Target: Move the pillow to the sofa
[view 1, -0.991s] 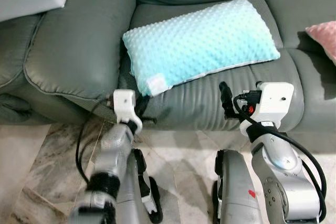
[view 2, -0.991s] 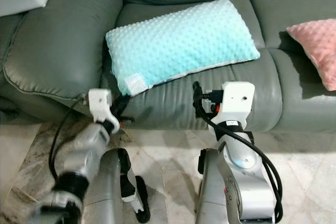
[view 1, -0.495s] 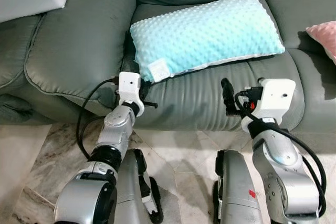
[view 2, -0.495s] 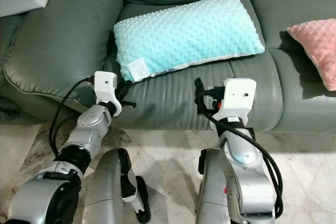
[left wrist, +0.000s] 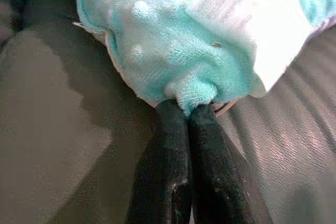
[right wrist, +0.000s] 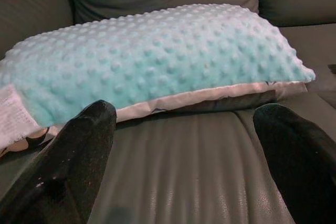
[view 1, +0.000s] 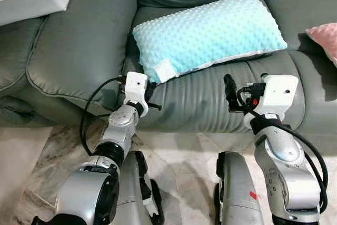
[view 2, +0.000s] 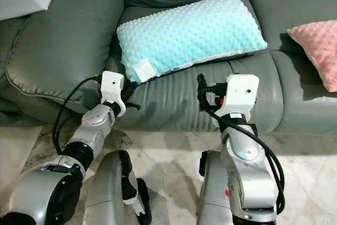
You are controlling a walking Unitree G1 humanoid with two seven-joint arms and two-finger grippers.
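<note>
My left pincer [left wrist: 188, 111] clenched on corner of soft, light turquoise dotted plush pillow [view 1: 210, 32] on grey leather sofa [view 1: 79, 40]; fabric bunches. My right pincer [right wrist: 184, 145] released, near edge.

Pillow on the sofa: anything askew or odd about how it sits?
The turquoise pillow lies slanted across the sofa seat, its near corner at the front edge pinched in the shut left end effector. The right end effector is open, apart from it.

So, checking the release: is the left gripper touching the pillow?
Touching. The left wrist view shows the left gripper shut on a corner of the pillow.
</note>
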